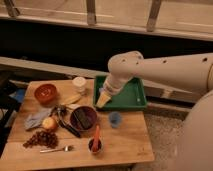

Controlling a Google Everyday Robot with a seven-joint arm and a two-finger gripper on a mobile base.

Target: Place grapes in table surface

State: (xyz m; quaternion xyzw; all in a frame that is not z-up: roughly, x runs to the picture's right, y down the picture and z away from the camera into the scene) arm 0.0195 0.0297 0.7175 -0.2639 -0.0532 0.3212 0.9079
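The grapes [42, 138], a loose bunch of dark reddish-brown berries, lie on the table surface [125, 142] near its front left. My gripper [102, 100] hangs at the end of the white arm, over the left edge of the green tray, well to the right of and behind the grapes. Nothing shows in it.
A green tray [131, 95] sits at the back right. A red bowl [45, 92], a white cup [79, 83], a dark bowl [83, 118], a blue cup [115, 119], an orange fruit [49, 123], a grey cloth [35, 120], a fork [56, 149] and a small cup with a carrot [95, 142] stand on the table.
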